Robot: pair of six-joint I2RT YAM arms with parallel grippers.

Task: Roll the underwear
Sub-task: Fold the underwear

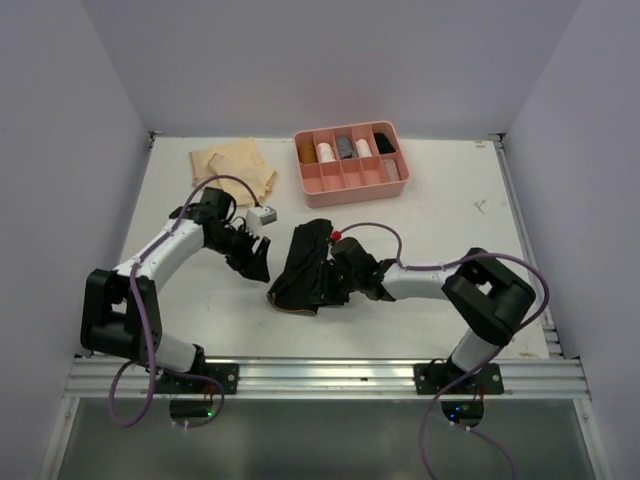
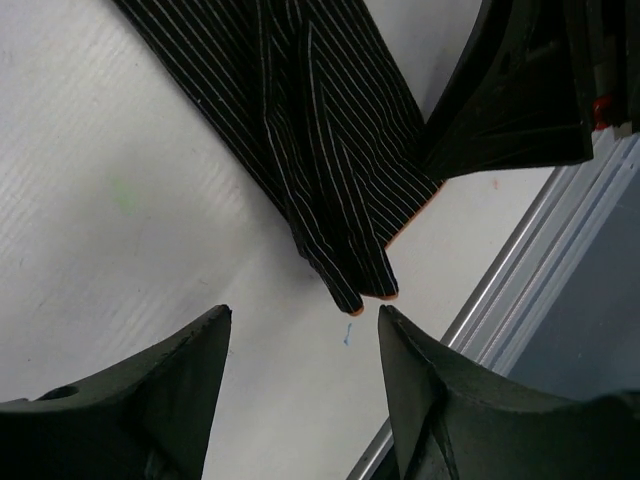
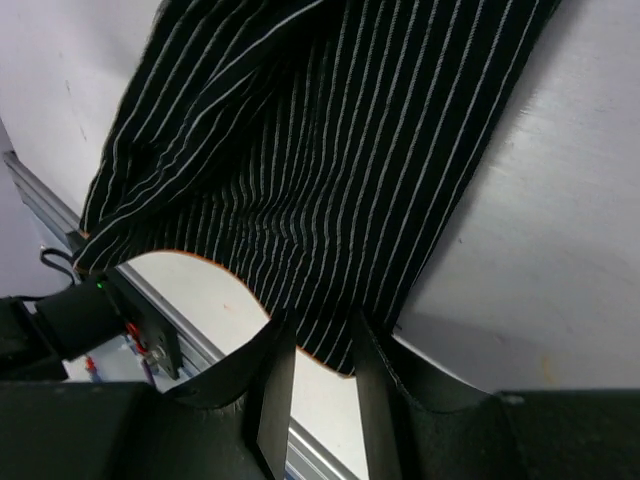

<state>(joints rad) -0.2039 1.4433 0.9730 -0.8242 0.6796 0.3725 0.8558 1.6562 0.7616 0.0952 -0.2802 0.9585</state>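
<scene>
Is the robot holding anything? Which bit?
The right pincer pinches the black underwear by its orange-trimmed edge; the left pincer is open and empty.

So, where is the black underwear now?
In the top view, the black underwear lies mid-table between the left tool and the right tool, below the pink tray.

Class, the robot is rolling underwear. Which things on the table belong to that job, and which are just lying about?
Belong to the job: black striped underwear, its edge pinched in the right hand; pale tan underwear, lying flat; left hand, open beside the black piece.
Just lying about: pink divided tray; small rolls inside it.
</scene>
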